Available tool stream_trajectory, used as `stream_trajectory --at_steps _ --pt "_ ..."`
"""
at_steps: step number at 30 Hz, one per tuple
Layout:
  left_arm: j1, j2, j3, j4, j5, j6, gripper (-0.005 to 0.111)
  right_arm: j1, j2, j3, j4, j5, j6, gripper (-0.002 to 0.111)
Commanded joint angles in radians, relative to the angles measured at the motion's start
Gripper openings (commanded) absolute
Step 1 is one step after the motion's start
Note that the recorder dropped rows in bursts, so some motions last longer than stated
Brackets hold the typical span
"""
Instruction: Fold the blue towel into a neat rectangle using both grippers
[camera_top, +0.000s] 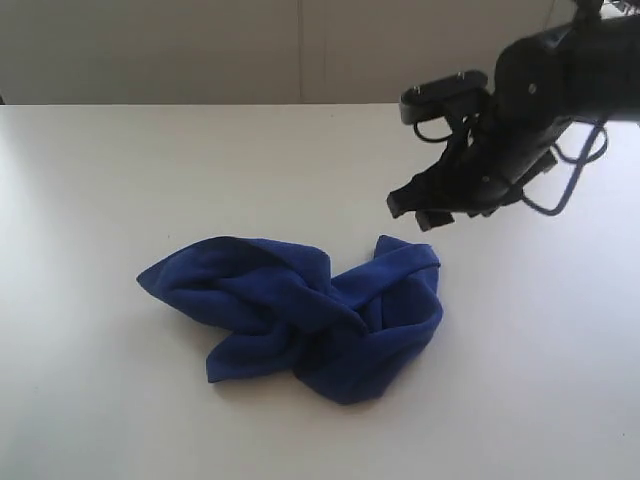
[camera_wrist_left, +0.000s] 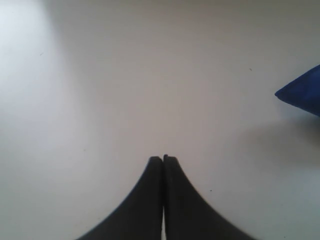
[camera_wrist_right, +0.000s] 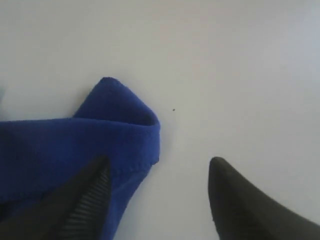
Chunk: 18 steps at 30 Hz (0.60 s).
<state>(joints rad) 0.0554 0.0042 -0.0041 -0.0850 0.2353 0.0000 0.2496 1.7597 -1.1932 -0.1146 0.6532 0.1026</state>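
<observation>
Right gripper (camera_top: 415, 210): the jaws stand wide apart and clamp nothing. It hangs in the air above the table (camera_top: 90, 180), just past the right-hand end of the towel (camera_top: 300, 310), with its fingertips tilted down toward the cloth. The right wrist view shows one jaw over the blue cloth and the other over bare table, so a folded corner of the towel lies in line with the gap. Judgement: this open, tilted stance suits a descent onto that corner. These views do not confirm any contact with the cloth.

Left gripper (camera_wrist_left: 163, 159): the jaws are pressed together with nothing between them. It points at bare table. Only one blue tip of the towel shows at the edge of its view, well apart from the fingertips. It does not appear in the exterior view. Judgement: it is held clear of the work area, which leaves the right arm free to approach.

Towel: it lies near the middle of the table as a twisted, crumpled heap. A pointed end lies toward the left, a flap toward the front, and a thicker bundle at the right. No edge runs straight and no layer lies flat. No label can be seen.

Task status, judged from this layout: folding has not begun. The cloth needs spreading first, because most of its corners are buried.

Caution: the cloth is soft. A grab into the bundle would probably lift several layers and tighten the twist, so the exposed corner is the better place to grip.
</observation>
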Motion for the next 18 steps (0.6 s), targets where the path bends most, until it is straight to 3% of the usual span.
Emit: stream_trajectory --at_steps 1,9,11,17,18 --pt "0.003 -0.004 0.004 -0.003 -0.002 0.0 0.0 -0.006 0.073 0.018 0.012 -0.071 0.062 0.055" --pt "0.003 -0.004 0.004 -0.003 -0.002 0.0 0.0 -0.006 0.15 0.018 0.029 -0.142 0.062 0.052" --pt "0.003 -0.004 0.004 -0.003 -0.002 0.0 0.0 -0.006 0.164 0.018 0.029 -0.15 0.062 0.043" --pt "0.003 -0.004 0.004 -0.003 -0.002 0.0 0.0 -0.006 0.174 0.018 0.029 -0.154 0.065 0.001" --pt "0.003 -0.004 0.004 -0.003 -0.002 0.0 0.0 -0.006 0.17 0.018 0.029 -0.154 0.065 0.0"
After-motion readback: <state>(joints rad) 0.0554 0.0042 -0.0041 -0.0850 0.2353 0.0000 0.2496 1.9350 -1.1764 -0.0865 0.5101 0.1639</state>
